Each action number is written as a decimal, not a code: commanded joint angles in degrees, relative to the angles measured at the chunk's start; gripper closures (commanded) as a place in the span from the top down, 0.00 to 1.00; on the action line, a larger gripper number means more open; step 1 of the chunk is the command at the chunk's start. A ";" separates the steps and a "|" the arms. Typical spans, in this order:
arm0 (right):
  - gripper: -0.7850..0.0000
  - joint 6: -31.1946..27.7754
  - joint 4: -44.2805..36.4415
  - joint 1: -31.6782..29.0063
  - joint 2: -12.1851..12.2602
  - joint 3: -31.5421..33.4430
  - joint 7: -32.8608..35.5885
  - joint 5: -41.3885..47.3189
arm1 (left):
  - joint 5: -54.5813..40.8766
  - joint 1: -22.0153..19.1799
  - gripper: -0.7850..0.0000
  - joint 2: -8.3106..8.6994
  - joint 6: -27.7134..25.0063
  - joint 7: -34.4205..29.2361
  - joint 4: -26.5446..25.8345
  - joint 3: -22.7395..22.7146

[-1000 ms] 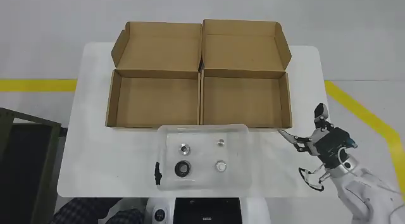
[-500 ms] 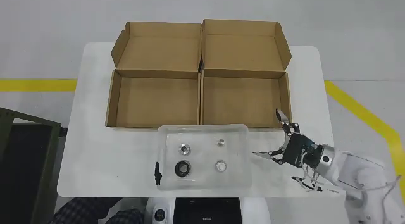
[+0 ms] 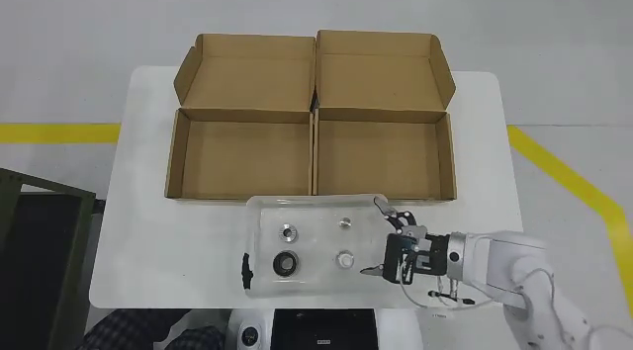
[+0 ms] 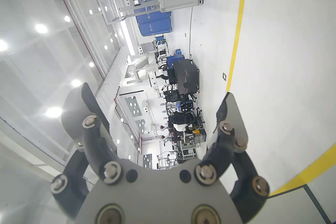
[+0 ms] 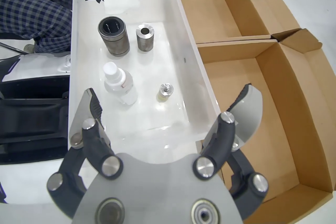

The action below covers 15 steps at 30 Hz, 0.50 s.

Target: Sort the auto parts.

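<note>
A clear plastic tray (image 3: pixel 316 200) at the table's front holds a dark bearing sleeve (image 3: pixel 287 263), a steel bushing (image 3: pixel 286 230), a white bottle (image 3: pixel 344 260) and a small metal fitting (image 3: pixel 345 221). My right gripper (image 3: pixel 379 241) hangs open over the tray's right end, apart from every part. Its wrist view looks along the tray (image 5: pixel 191 51) past the bottle (image 5: pixel 119 84) and fitting (image 5: pixel 165 91) to the sleeve (image 5: pixel 113 37) and bushing (image 5: pixel 144 38), between the open right gripper (image 5: pixel 170 97). My left gripper (image 4: pixel 157 93) is open, facing the room.
Two open cardboard boxes, left (image 3: pixel 242 157) and right (image 3: pixel 381 157), stand side by side just behind the tray, lids folded back. Black tape (image 3: pixel 244 271) marks the tray's front left corner. Bare white table lies on both sides.
My right arm has swung left from the table's right edge to the tray's right end, staying open. The parts have not moved.
</note>
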 commanded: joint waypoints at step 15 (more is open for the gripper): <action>1.00 0.21 1.83 5.18 1.50 -6.89 7.55 2.88 | 0.00 0.00 1.00 0.00 0.00 0.00 0.00 0.00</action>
